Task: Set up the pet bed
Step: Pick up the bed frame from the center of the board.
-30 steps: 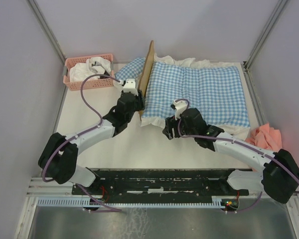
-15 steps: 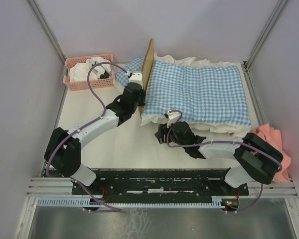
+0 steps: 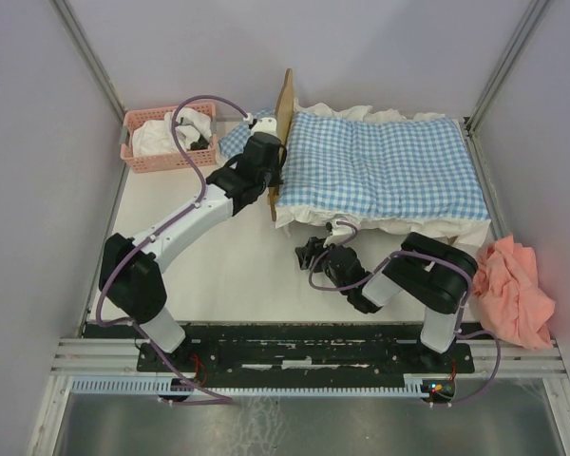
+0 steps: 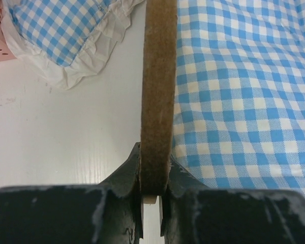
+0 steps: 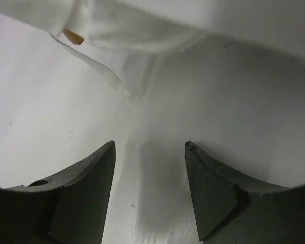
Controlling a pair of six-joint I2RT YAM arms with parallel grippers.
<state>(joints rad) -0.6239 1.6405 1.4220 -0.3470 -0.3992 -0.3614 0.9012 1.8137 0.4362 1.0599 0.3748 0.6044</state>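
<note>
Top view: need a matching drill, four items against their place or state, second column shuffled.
1. left gripper
2. right gripper
3. basket
4. pink cloth

a. far left corner
b. open, low over the table
c. near right edge
d. shut on the headboard

Pairs: 1-d, 2-b, 3-a, 4-c

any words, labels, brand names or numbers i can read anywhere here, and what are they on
None: no readable text in any view.
The pink basket, the gingham bedding, the wooden pet bed and the peach cloth carry no print or label.
Any marking on the arms is too small to make out.
</note>
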